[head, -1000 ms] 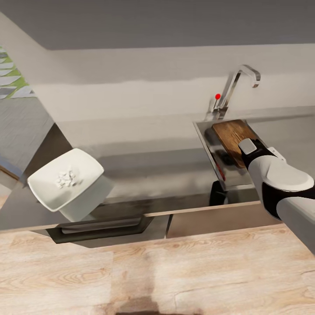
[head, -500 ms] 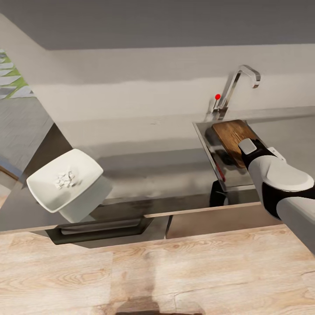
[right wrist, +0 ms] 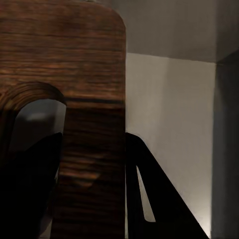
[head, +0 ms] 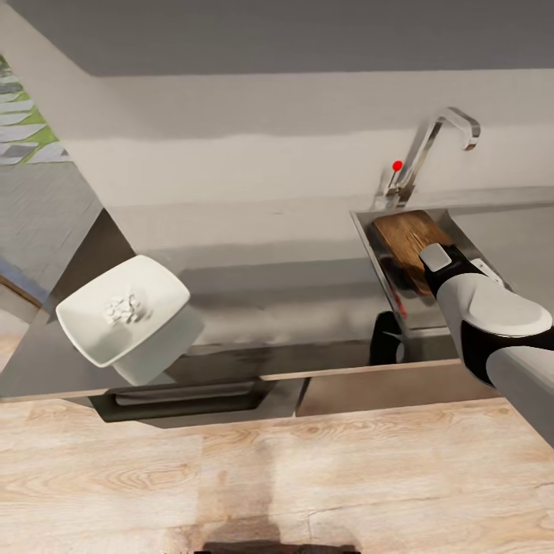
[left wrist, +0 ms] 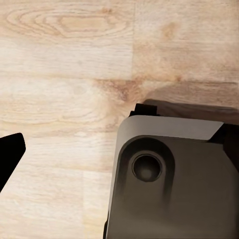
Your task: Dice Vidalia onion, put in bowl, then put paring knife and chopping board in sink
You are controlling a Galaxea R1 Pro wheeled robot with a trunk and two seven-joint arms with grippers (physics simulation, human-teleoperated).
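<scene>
Here right hand [right wrist: 94, 189] clamps chopping board [head: 408, 235] — inside sink [head: 369, 246].

pale wood-grain floor [head: 254, 469] fills the lower third of the head view, its planks running across the frame, with a dark shadow patch at the bottom centre. above the worktop, a light grey wall [head: 254, 108] spans the upper half, topped by a darker grey band along the top edge. at the upper left edge, a green-and-white patterned surface [head: 31, 135] slants into view. a recessed black handle [head: 185, 396] sits in the dark cabinet front [head: 285, 400], lower left of centre. in the left wrist view, the same pale planks [left wrist: 64, 74] cover the upper and left parts.
</scene>
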